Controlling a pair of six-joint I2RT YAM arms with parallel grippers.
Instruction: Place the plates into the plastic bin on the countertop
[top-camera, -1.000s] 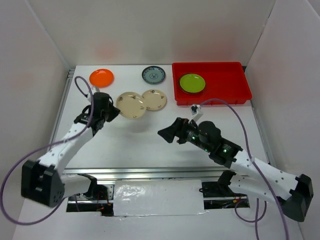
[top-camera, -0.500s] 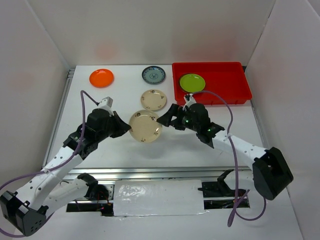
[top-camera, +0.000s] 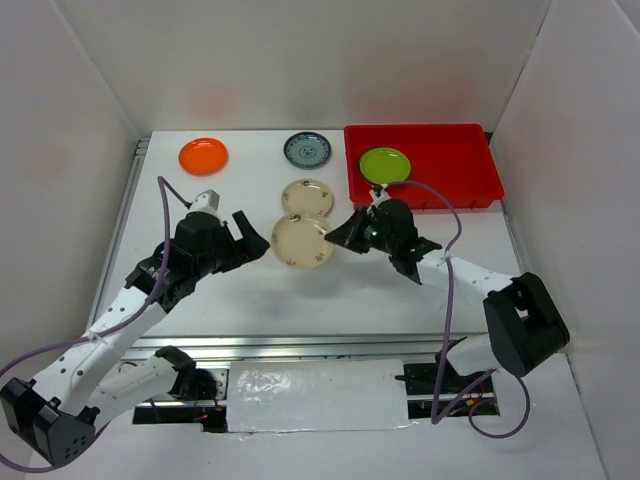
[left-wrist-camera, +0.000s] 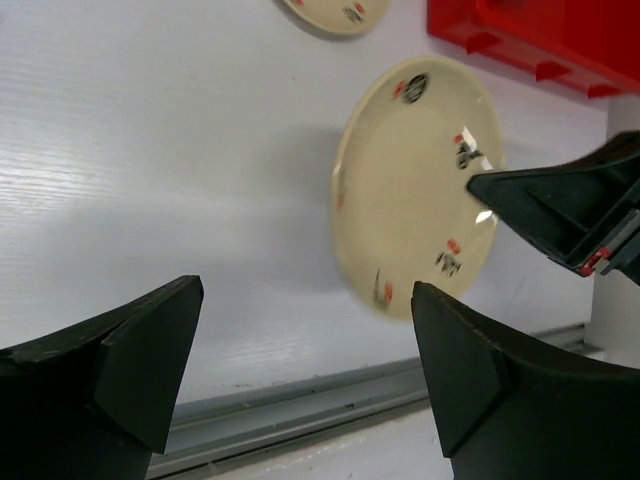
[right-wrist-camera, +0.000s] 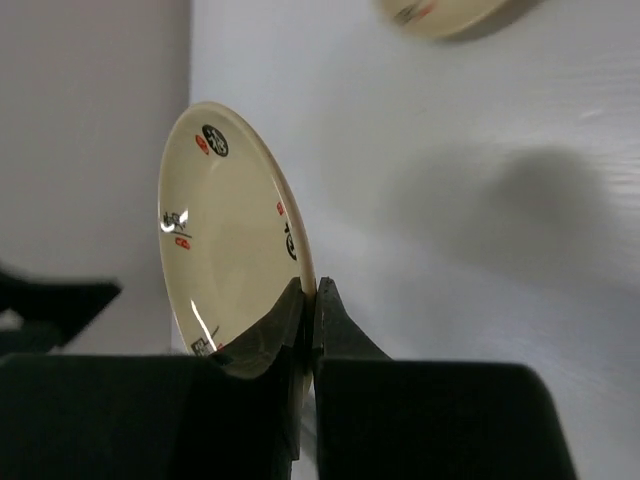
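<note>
A cream patterned plate (top-camera: 303, 242) hangs tilted on edge above the countertop (top-camera: 300, 290), with my right gripper (top-camera: 340, 238) shut on its right rim. In the right wrist view the fingers (right-wrist-camera: 312, 295) pinch the plate (right-wrist-camera: 225, 230) edge-on. My left gripper (top-camera: 252, 232) stands open just left of that plate, not touching it; its wrist view shows the plate (left-wrist-camera: 410, 190) beyond the wide jaws (left-wrist-camera: 305, 300). Flat on the countertop lie a second cream plate (top-camera: 307, 196), an orange plate (top-camera: 203, 155) and a grey-blue plate (top-camera: 306, 149). The red plastic bin (top-camera: 470, 195) holds a lime green plate (top-camera: 384, 165).
White walls enclose the countertop on three sides. A metal rail (top-camera: 300, 342) runs along the near edge, and another (top-camera: 128, 210) along the left side. Purple cables loop from both arms. The bin's right half (top-camera: 455, 160) is bare.
The left gripper carried the cream plate toward the middle, then let go and opened. The right gripper reached in and shut on the plate's rim, taking it over.
</note>
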